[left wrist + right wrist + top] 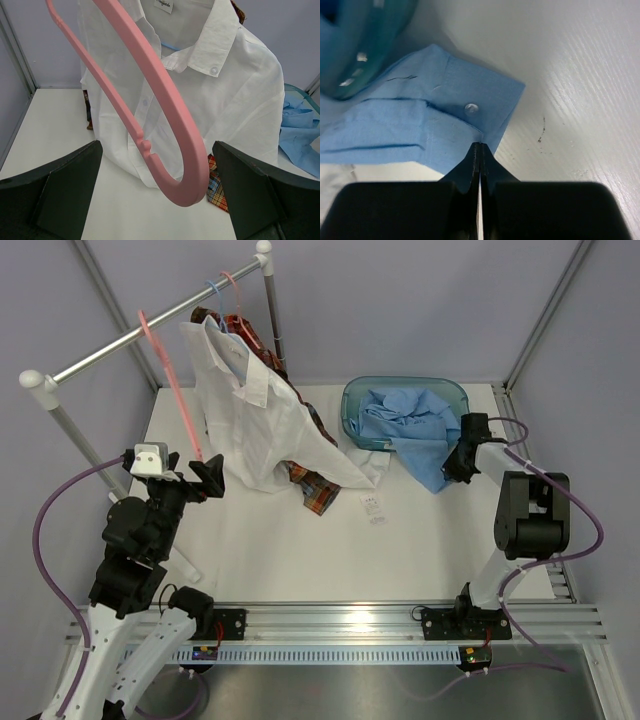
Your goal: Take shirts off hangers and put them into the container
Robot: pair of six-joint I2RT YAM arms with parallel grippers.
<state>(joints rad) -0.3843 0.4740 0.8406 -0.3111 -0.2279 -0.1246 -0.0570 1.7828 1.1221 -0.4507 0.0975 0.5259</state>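
Observation:
An empty pink hanger (175, 390) (165, 100) hangs from the rail, its lower end between the fingers of my left gripper (205, 480) (156, 150), which is open and not touching it. Behind it the white shirt (255, 420) (240, 90) hangs on the rail, over the plaid shirt (315, 495) (217, 185), whose tail lies on the table. The light blue shirt (410, 420) (410, 125) lies in the teal container (400, 386) (350, 50), one sleeve spilling onto the table. My right gripper (455, 475) (480, 146) is shut on that sleeve's cuff edge.
The silver rail (140, 335) runs diagonally across the back left on two posts. A pink and a light blue hanger hook (222, 290) sit on it near the far post. A small white tag (372, 506) lies on the table. Grey walls enclose the table.

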